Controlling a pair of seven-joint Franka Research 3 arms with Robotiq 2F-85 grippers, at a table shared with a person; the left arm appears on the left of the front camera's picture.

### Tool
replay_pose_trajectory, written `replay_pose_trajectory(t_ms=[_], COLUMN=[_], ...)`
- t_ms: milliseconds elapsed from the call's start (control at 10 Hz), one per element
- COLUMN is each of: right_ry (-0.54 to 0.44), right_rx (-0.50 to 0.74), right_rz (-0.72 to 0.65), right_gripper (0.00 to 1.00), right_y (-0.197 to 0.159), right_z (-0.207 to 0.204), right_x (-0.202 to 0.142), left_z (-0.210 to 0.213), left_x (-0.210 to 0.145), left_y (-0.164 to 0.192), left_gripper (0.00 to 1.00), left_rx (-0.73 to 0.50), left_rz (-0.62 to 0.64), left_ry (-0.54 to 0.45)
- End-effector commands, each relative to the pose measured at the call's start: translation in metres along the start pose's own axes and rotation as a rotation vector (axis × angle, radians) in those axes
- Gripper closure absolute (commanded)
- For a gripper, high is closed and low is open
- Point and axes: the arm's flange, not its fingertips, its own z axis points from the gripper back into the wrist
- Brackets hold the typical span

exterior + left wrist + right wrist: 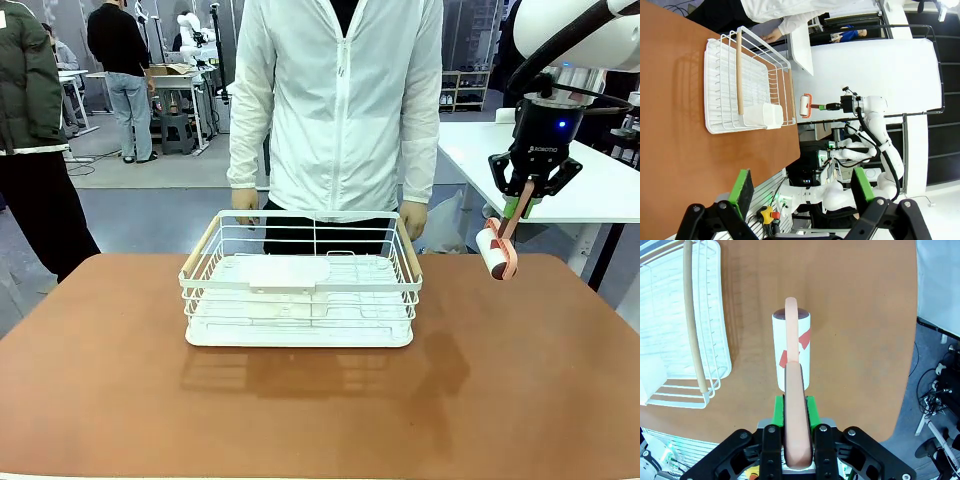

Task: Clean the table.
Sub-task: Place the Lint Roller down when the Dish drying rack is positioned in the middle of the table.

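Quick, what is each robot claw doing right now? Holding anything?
Left gripper: open, holding nothing.
Right gripper: closed on the handle of a lint roller, held in the air above the table.

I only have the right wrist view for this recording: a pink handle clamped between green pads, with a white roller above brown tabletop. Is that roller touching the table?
Observer: No. In the front view the lint roller hangs from the right end effector above the table, near its far right edge.
Operator: What is the left end effector doing?
Observer: The left end effector is open and holds nothing.
Operator: Anyone near the rack?
Observer: A person stands behind the white dish rack, one hand by its far corner.
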Motion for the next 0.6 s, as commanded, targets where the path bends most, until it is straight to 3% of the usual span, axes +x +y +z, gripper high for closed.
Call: replay_pose_trajectory(t_ms=[0,500], right_ry=[-0.006,-0.006], right_rx=[-0.010,-0.010], right_rz=[0.008,0.008], right_gripper=[0.79,0.79], right_y=[0.0021,0.0021], right_z=[0.0018,0.0018], right_x=[0.0027,0.0027], left_z=[0.0024,0.0024], left_x=[-0.0007,-0.0007], left_y=[-0.0012,-0.0012], left_gripper=[0.00,0.00], left_rx=[-0.016,-0.016], left_rz=[-0.007,-0.007], left_ry=[-0.004,-0.004])
